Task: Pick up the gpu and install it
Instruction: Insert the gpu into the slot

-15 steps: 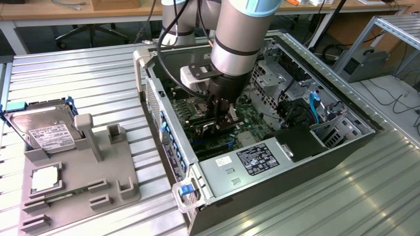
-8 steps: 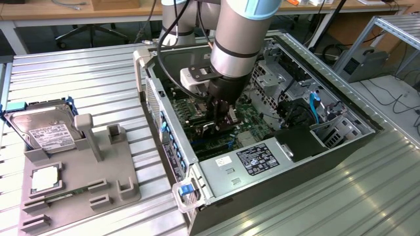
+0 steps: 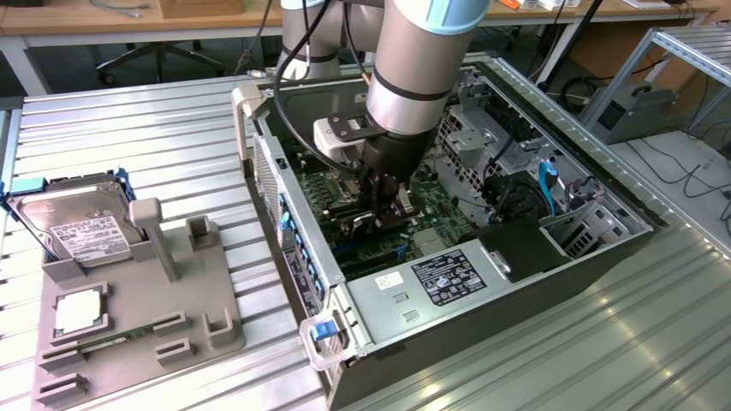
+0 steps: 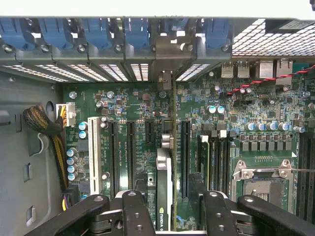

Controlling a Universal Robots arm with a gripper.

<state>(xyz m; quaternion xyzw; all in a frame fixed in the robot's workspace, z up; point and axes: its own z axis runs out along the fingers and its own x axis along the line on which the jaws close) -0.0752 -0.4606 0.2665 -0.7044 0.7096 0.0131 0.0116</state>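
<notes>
Ext view: your gripper (image 3: 386, 208) sits low inside the PC case (image 3: 549, 274), over the mobo (image 3: 432, 229).
Wrist view: gpu (image 4: 164, 169) stands edge-on on the mobo, betw the fingers (image 4: 135, 211).
Jaws: parted, straddling the gpu; gap shows on one side, no clamp.

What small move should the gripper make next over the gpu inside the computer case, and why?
Probably lift straight up, clear of the card. The gpu stands edge-on along a motherboard slot, its bracket at the rear opening. The gripper straddles it with jaws open, green board showing beside the card. It looks seated, though that is uncertain.
</notes>
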